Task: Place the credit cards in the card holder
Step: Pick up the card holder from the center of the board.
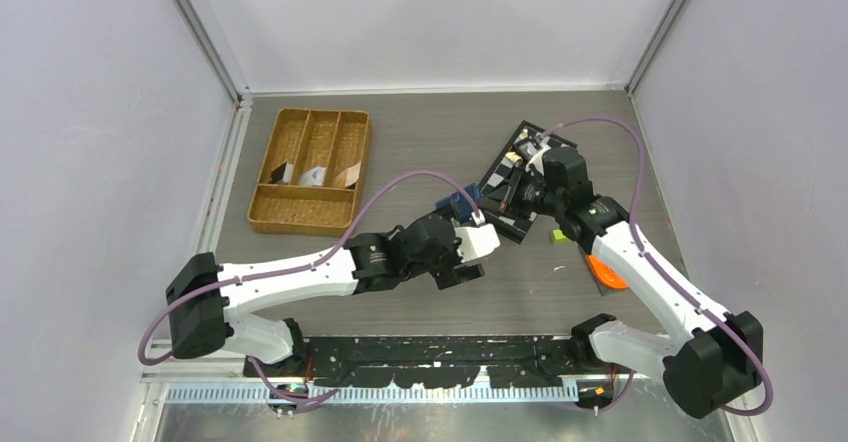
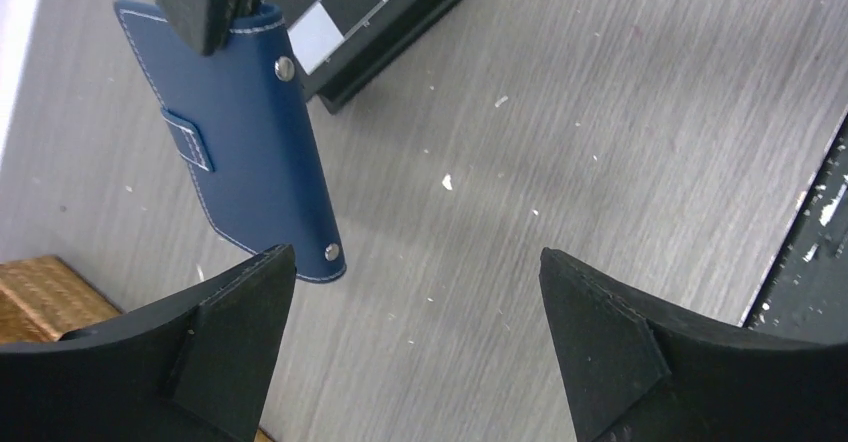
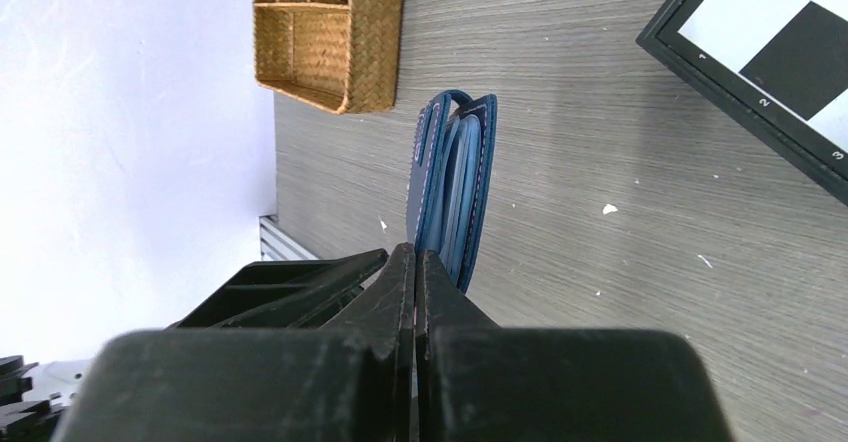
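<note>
The navy-blue card holder (image 1: 460,202) hangs folded above the table beside the checkerboard. My right gripper (image 1: 484,204) is shut on its top edge. In the left wrist view the card holder (image 2: 245,142) shows its snap tab and studs, with the right gripper's fingers (image 2: 200,2) clamped at its top. In the right wrist view the card holder (image 3: 455,187) is edge-on, its lighter inner pockets showing, just past my shut right gripper (image 3: 415,260). My left gripper (image 2: 416,254) is open and empty over bare table, just beside the holder's lower corner; it also shows in the top view (image 1: 460,270). Small cards (image 1: 315,175) lie in the wicker tray.
The brown wicker compartment tray (image 1: 300,212) stands at the back left and shows in the right wrist view (image 3: 370,52). A checkerboard (image 1: 515,217) lies under the right arm. A green block (image 1: 558,235) and an orange object (image 1: 605,272) sit to the right.
</note>
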Robot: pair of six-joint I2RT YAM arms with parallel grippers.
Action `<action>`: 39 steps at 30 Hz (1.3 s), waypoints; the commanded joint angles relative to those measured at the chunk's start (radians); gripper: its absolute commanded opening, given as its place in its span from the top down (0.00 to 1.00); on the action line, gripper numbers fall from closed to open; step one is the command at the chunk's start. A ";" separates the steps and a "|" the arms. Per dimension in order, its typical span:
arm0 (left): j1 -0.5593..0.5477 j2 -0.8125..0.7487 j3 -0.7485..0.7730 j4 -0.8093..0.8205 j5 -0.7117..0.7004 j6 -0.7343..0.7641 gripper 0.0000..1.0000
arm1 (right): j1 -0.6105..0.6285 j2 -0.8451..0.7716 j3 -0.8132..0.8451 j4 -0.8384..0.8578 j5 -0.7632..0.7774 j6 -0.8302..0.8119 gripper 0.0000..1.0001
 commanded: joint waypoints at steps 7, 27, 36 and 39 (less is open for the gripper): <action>-0.084 0.042 -0.004 0.214 -0.285 0.153 0.04 | -0.003 -0.067 -0.006 0.005 -0.012 0.108 1.00; -0.101 0.241 0.016 0.553 -0.598 0.219 1.00 | -0.004 -0.166 -0.025 -0.024 -0.005 0.159 1.00; -0.061 0.078 0.009 0.197 -0.397 -0.098 1.00 | -0.012 -0.165 0.047 -0.141 0.165 0.050 0.50; -0.005 0.013 0.017 0.040 -0.272 -0.214 1.00 | -0.024 -0.168 0.068 -0.171 0.211 0.021 0.39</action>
